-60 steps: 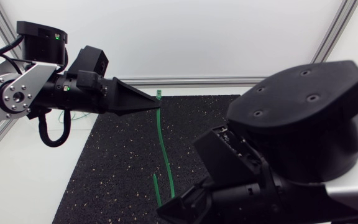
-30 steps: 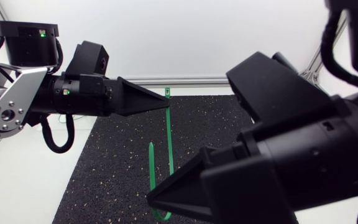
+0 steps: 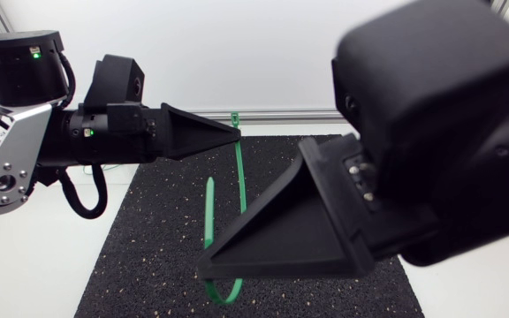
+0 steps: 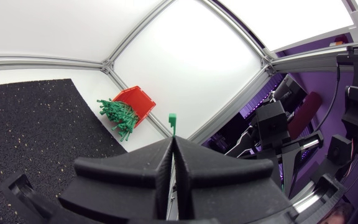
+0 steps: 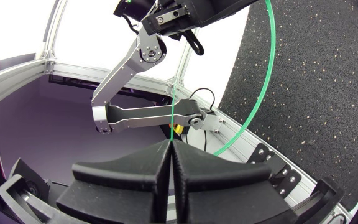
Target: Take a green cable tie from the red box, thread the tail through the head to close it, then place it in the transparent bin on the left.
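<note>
A green cable tie (image 3: 239,181) hangs above the black mat, bent into a U. My left gripper (image 3: 237,134) is shut on it just under its head (image 3: 233,117), which sticks out past the fingertips as a green head (image 4: 172,118) in the left wrist view. My right gripper (image 3: 203,265) fills the foreground, shut on the tie's tail strand just above the lower bend. The free tail (image 3: 208,208) points upward beside the long strand. In the right wrist view the tie (image 5: 267,74) arcs away ahead of the shut right gripper (image 5: 169,143). The red box (image 4: 137,101), full of green ties, lies far ahead of the left gripper (image 4: 171,138).
The black speckled mat (image 3: 157,230) covers the middle of the white table. An aluminium frame rail (image 3: 272,113) runs along the table's back edge. My right arm's bulk hides the right half of the mat in the head view.
My right gripper has swung round and now points left, bending the tie into a tighter U whose tail has risen. The left gripper has shifted slightly right, still holding the head end.
</note>
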You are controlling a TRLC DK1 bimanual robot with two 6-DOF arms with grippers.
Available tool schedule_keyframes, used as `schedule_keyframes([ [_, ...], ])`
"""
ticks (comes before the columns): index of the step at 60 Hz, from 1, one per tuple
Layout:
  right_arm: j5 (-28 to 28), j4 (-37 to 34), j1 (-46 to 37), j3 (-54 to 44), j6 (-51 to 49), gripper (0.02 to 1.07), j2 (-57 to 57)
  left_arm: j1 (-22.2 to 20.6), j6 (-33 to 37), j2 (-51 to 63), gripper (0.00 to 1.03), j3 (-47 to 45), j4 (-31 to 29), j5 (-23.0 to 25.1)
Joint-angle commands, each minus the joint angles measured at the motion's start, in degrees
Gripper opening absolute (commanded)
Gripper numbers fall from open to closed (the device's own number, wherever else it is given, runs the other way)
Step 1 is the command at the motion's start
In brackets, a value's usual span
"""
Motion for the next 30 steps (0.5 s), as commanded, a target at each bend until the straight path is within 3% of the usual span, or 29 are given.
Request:
schedule_keyframes([
  [1, -2.0, 0.0, -0.9, 2.6, 3.1, 0.08, 1.0, 0.6, -2.6, -0.9, 0.03, -2.0, 2.5, -0.7],
  [30, -8.3, 5.6, -6.7, 0.6, 8.0, 0.08, 2.7, 1.9, -4.7, -3.4, 0.03, -3.6, 7.3, -1.5],
])
